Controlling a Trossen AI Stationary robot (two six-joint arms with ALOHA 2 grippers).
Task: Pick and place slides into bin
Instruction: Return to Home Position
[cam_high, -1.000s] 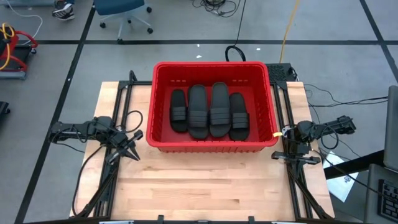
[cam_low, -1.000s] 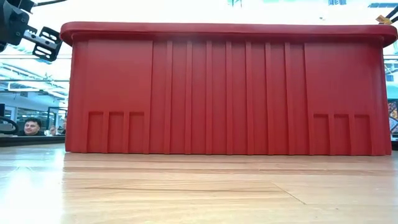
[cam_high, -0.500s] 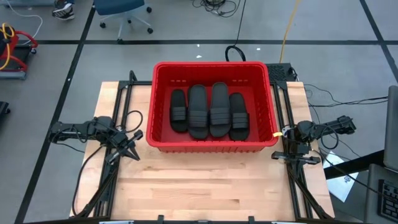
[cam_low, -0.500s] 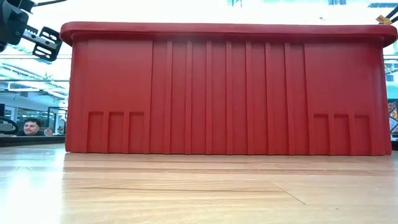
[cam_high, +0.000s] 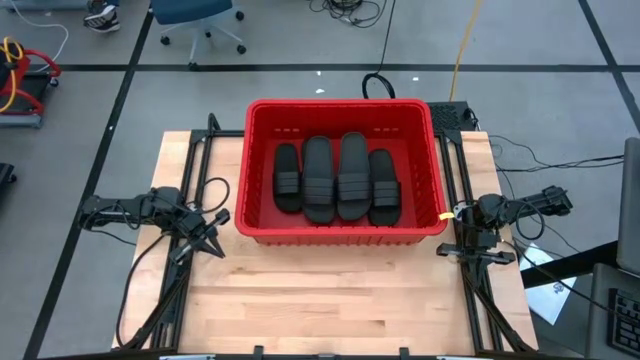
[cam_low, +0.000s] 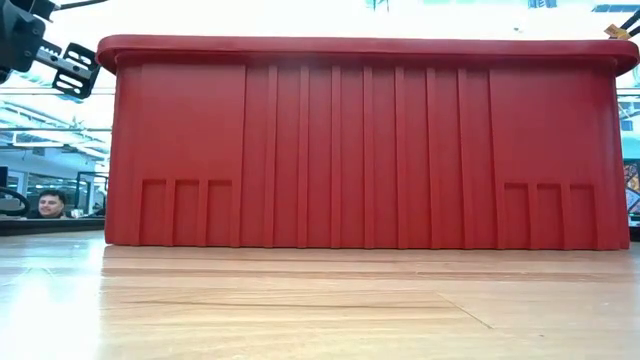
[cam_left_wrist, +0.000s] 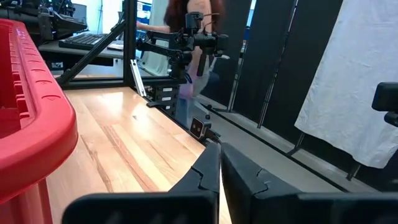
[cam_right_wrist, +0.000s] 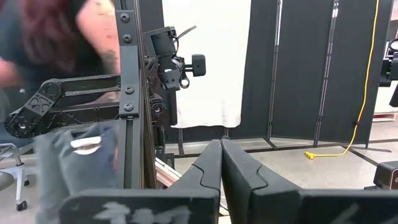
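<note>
Slides (cam_high: 338, 178), four showing, lie side by side inside the red bin (cam_high: 340, 236) on the table (cam_high: 330, 300). Left gripper (cam_high: 208, 243) and right gripper (cam_high: 473, 252) flank its near corners, fingers pressed together, holding nothing.

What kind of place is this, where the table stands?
Probably a robotics lab or workshop, not a home: a wooden table built on a black metal frame, an office chair on the bare floor beyond it, and black partition screens around the work area.
</note>
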